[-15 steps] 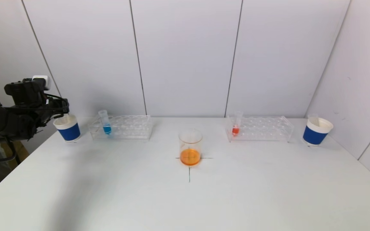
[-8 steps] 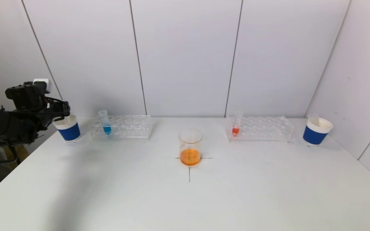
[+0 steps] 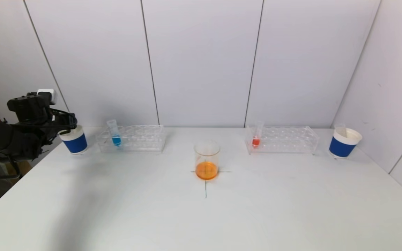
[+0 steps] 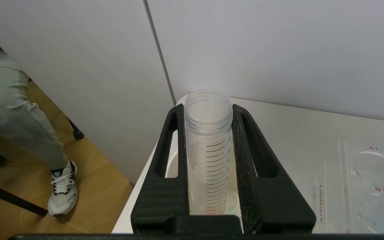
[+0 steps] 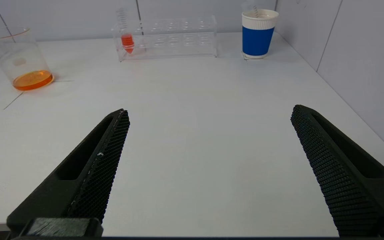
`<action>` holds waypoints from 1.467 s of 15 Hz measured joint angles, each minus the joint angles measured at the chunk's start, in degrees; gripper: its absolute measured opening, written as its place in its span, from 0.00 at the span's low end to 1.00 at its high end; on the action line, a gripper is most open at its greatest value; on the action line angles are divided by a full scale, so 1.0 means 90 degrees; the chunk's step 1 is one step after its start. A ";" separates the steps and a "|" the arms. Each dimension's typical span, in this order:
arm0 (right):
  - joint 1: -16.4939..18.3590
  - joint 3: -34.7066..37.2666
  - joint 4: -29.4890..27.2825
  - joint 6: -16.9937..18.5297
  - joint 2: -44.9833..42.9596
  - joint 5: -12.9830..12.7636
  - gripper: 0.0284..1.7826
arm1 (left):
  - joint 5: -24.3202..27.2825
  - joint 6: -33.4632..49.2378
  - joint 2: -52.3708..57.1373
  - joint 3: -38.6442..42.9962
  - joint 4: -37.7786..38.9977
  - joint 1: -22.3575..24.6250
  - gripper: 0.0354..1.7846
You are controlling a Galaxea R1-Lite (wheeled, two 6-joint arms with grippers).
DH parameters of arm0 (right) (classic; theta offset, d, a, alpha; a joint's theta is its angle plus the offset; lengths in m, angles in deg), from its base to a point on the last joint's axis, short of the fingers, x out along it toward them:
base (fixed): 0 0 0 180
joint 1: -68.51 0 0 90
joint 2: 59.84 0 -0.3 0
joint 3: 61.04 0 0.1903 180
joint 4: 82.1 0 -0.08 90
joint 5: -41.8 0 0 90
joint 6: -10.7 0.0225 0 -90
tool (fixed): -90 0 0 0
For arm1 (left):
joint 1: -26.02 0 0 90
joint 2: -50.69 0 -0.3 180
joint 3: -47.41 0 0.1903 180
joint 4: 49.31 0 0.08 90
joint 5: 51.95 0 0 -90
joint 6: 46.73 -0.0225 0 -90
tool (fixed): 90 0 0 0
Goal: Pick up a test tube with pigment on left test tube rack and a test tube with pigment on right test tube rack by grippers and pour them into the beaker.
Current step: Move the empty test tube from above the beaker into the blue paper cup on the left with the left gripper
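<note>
My left gripper (image 3: 67,122) is at the far left, over the left blue paper cup (image 3: 75,142). In the left wrist view the left gripper (image 4: 208,110) is shut on an empty graduated test tube (image 4: 208,143), upright, with its lower end inside the cup (image 4: 170,163). The left rack (image 3: 141,139) holds a tube with blue pigment (image 3: 115,134). The right rack (image 3: 288,140) holds a tube with red pigment (image 3: 257,135). The beaker (image 3: 206,159) holds orange liquid at the table's middle. My right gripper (image 5: 208,113) is open and empty above the table, out of the head view.
A second blue paper cup (image 3: 344,143) with an empty tube in it stands at the far right by the wall. The right wrist view shows the beaker (image 5: 25,63), the red tube (image 5: 127,40), its rack (image 5: 182,38) and that cup (image 5: 258,35). The table's left edge lies beside the left cup.
My left gripper has moved down a little with the empty tube, toward the left cup. Nothing else has moved.
</note>
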State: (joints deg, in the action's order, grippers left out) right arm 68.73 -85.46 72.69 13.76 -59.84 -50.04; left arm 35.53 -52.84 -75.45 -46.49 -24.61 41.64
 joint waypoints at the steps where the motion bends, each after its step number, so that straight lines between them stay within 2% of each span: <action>1: 0.0000 0.0000 0.0003 0.0003 0.0000 0.0000 0.99 | 0.0003 0.0001 0.0001 0.0000 0.0000 -0.0004 0.22; 13: 0.0000 0.0000 0.0000 0.0000 0.0000 0.0003 0.99 | 0.0023 0.0009 0.0007 0.0024 -0.0003 -0.0009 0.22; 15: 0.0000 0.0000 0.0000 0.0000 0.0000 0.0000 0.99 | 0.0015 0.0009 0.0012 0.0024 -0.0003 -0.0012 0.25; 17: -0.0001 0.0000 0.0000 0.0000 0.0000 0.0000 0.99 | 0.0020 0.0007 0.0014 0.0058 -0.0003 -0.0009 0.32; 18: -0.0001 0.0000 0.0000 -0.0001 0.0000 0.0000 0.99 | 0.0023 0.0004 0.0014 0.0077 0.0000 -0.0009 0.39; 22: -0.0001 0.0000 0.0000 0.0000 0.0000 0.0003 0.99 | 0.0020 0.0007 0.0019 0.0108 0.0005 -0.0007 0.76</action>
State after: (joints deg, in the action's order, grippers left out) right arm 68.72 -85.46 72.69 13.76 -59.84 -50.02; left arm 35.71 -52.78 -75.28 -45.52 -24.56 41.58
